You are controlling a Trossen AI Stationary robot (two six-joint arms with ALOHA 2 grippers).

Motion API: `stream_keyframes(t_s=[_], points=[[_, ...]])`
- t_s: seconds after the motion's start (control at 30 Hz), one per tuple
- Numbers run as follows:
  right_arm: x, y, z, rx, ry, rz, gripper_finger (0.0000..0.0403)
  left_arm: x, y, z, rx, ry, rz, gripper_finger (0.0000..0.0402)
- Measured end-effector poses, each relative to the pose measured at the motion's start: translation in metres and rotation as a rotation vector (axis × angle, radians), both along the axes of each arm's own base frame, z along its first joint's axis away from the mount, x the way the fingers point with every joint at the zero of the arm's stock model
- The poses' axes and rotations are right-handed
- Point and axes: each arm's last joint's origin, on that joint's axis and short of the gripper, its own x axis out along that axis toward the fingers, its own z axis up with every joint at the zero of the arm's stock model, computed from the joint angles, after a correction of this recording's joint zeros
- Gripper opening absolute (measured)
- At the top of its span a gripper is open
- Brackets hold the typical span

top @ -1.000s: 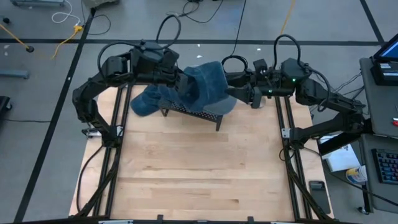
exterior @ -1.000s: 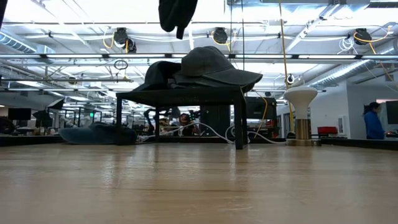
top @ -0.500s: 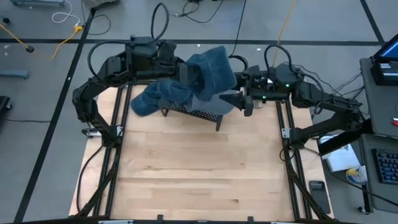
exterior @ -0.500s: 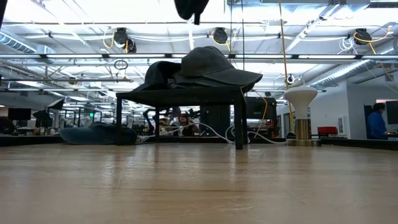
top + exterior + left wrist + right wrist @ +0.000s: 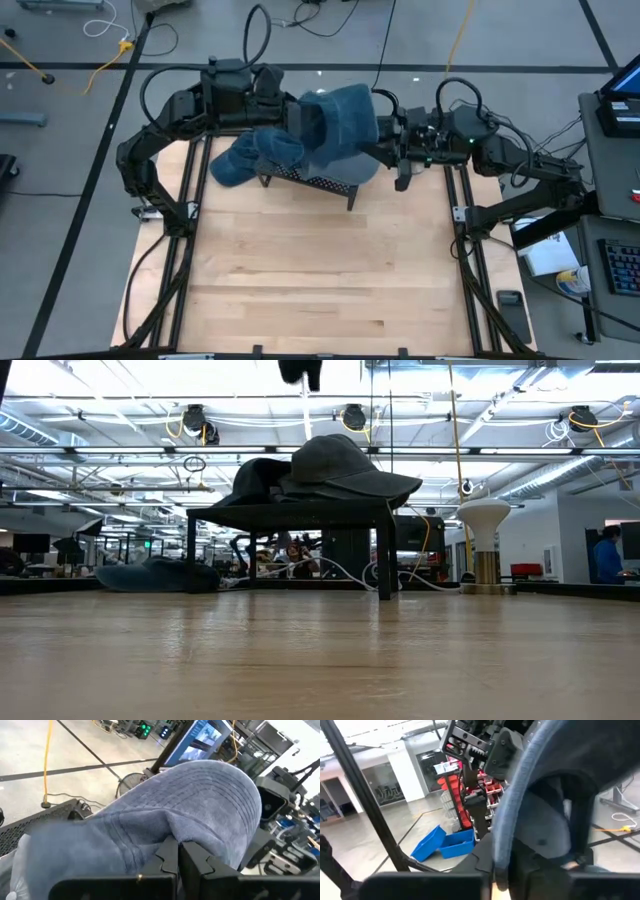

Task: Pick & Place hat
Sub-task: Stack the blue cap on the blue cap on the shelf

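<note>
Grey floor, bright ceiling lights

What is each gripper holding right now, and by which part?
Both hold the same blue hat, lifted above the rack. The left gripper pinches a fold of its crown; the right gripper is shut on its brim edge.

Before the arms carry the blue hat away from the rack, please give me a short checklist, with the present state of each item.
1. Left pincer shut on the blue hat: ok, its fingers pinch a fold of the fabric.
2. Right pincer shut on the hat's brim: ok, the brim edge sits between its fingers.
3. Hat lifted off the black rack: ok, it hangs well above the rack.
4. Other hats on the rack left undisturbed: ok, they lie flat.
5. Wooden table in front free for placing: ok.
</note>
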Motion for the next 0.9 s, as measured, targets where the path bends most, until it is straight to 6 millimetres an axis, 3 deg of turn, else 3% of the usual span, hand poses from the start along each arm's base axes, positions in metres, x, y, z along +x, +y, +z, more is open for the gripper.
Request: stream_keyframes(t_s=[0.2,0.4,0.63,0.9], points=[[-0.023,-0.002,0.005,-0.012,0.014,-0.024,0.0007,0.001,-0.003,0.0,0.062,0.01,-0.106,0.0046],[-0.063,-0.007,0.015,-0.033,0.001,-0.096,0.0005,0.001,0.0,0.005,0.105,-0.032,-0.104,0.0132],[-0.097,-0.005,0.025,-0.226,-0.037,-0.162,0.0005,0.0,0.015,0.004,-0.061,-0.087,0.006,0.0239],[-0.104,-0.004,0.036,-0.399,-0.124,-0.213,0.0005,0.006,0.02,-0.002,-0.112,-0.11,0.03,0.0286]])
